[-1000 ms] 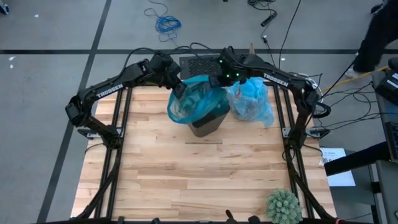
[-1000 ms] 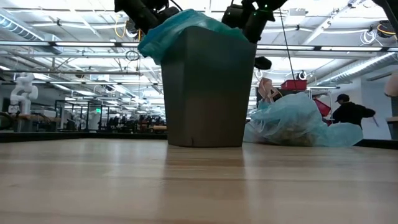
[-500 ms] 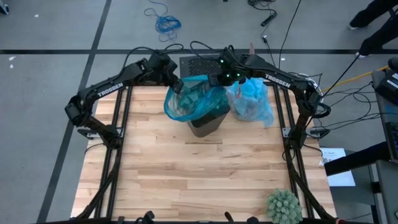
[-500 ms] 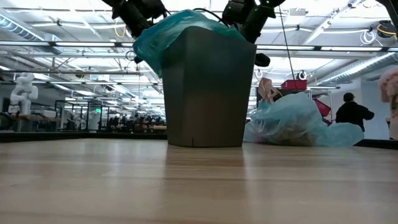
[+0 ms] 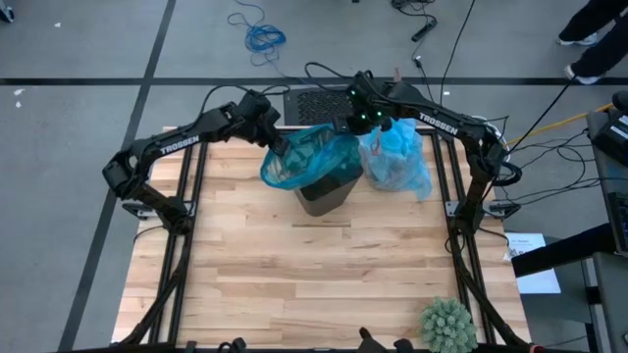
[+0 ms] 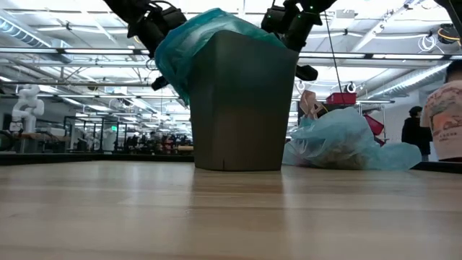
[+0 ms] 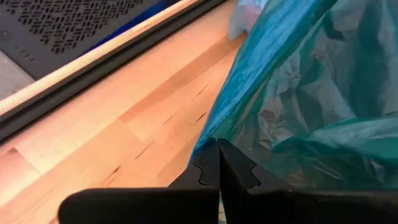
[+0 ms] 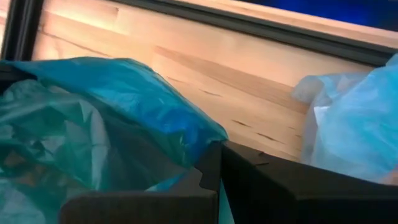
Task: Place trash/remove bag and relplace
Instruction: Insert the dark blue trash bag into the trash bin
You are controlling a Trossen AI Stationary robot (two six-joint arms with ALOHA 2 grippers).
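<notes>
At the bench's [image 5: 294,284] far edge, the left gripper [image 5: 279,145] and right gripper [image 5: 355,123] each have fingers pressed together, pinching the rim of the teal-green bag [image 5: 306,159], apparently to spread its mouth over the dark bin [image 6: 242,108]. Pale blue bag [image 5: 397,157] of trash lies just beside the bin, right side. Open room toward the near bench; spiky green ball [image 5: 447,326] well apart.

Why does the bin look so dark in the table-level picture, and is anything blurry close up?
Low view: bright ceiling lights behind leave the bin backlit and shadowed. Left wrist view: the left gripper and the teal bag look soft. High view: lighting is even, without strong glare.
</notes>
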